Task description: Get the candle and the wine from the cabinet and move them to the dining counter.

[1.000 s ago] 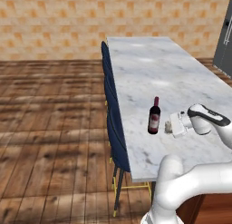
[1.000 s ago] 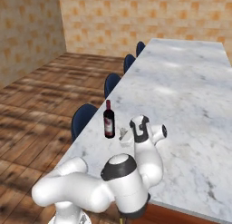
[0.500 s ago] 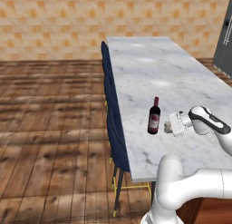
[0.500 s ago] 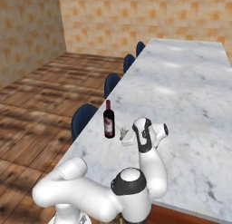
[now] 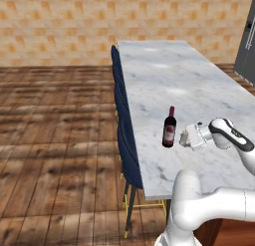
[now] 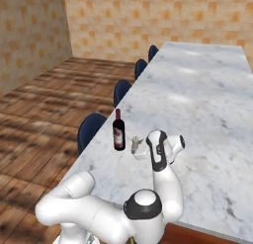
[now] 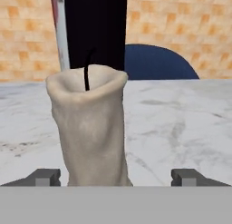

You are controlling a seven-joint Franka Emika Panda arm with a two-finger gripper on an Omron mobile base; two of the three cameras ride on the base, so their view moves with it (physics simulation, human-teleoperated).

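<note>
The wine (image 5: 169, 128) (image 6: 118, 131) stands upright on the dining counter (image 5: 164, 65) (image 6: 207, 85), near its chair-side edge. Just right of it stands the candle (image 5: 184, 138) (image 6: 135, 144), small and pale, upright on the marble. My gripper (image 5: 191, 139) (image 6: 142, 148) is low over the counter and open around the candle. In the hand view the candle (image 7: 90, 132) rises between the two fingertips (image 7: 45, 177), which stand well clear of its sides. Behind it is the dark wine bottle (image 7: 95, 28). The cabinet is out of view.
Dark blue chairs (image 5: 122, 115) (image 6: 91, 132) (image 7: 158, 62) line the counter's left long edge. Wooden floor (image 5: 55, 140) lies to the left. A dark grey appliance (image 5: 246, 46) stands at the far right. Bare marble stretches beyond the bottle.
The jaws have gone from shut on the candle to wide apart, leaving it standing on the marble. The hand has shifted slightly; the wine has not moved.
</note>
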